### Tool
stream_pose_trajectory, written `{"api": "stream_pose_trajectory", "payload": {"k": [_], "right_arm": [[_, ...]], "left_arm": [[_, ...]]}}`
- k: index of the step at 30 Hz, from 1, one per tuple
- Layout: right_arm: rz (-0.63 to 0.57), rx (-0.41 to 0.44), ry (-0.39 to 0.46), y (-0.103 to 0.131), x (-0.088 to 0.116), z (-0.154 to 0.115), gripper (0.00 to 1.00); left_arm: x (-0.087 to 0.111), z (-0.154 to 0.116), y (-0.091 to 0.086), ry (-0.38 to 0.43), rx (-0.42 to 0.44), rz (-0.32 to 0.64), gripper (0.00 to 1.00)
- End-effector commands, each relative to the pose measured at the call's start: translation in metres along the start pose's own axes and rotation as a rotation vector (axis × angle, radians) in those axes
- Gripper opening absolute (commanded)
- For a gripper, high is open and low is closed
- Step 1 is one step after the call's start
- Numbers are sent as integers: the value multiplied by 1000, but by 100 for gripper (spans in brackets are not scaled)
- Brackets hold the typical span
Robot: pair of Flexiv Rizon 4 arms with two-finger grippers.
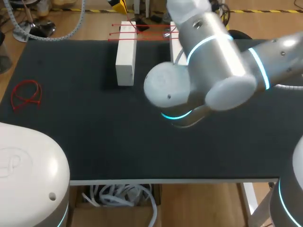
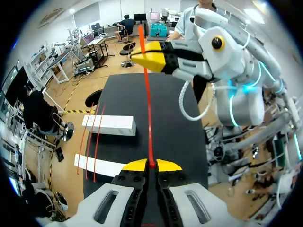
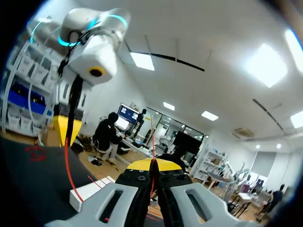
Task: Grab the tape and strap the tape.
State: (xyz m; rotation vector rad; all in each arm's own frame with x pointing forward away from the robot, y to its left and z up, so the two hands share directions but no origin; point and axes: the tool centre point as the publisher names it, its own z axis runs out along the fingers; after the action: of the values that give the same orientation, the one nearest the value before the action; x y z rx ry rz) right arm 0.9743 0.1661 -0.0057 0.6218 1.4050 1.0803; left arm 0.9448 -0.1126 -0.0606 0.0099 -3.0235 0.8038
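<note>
A strand of red tape [image 2: 148, 104] sags in a curve through the air between two claws above the black table [image 1: 94, 142]. The left gripper [image 2: 151, 165] pinches one end between its yellow tips, and the right gripper [image 3: 152, 164] pinches the other. On the far side of the table, two white blocks [image 1: 126, 52] carry more red strands [image 1: 142, 33]. A loose red loop [image 1: 26, 94] lies near the left edge.

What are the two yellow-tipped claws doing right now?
Left gripper: shut on the red tape.
Right gripper: shut on the same red tape.
</note>
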Motion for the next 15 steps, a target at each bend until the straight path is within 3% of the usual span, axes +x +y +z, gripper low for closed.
{"api": "stream_pose_trajectory", "payload": {"k": [1, 15], "right_arm": [[-90, 11, -107, 0, 19, -5, 0], [-272, -12, -82, 12, 27, -7, 0]], "left_arm": [[0, 0, 0, 1, -3, -1, 0], [0, 0, 0, 1, -3, -1, 0]]}}
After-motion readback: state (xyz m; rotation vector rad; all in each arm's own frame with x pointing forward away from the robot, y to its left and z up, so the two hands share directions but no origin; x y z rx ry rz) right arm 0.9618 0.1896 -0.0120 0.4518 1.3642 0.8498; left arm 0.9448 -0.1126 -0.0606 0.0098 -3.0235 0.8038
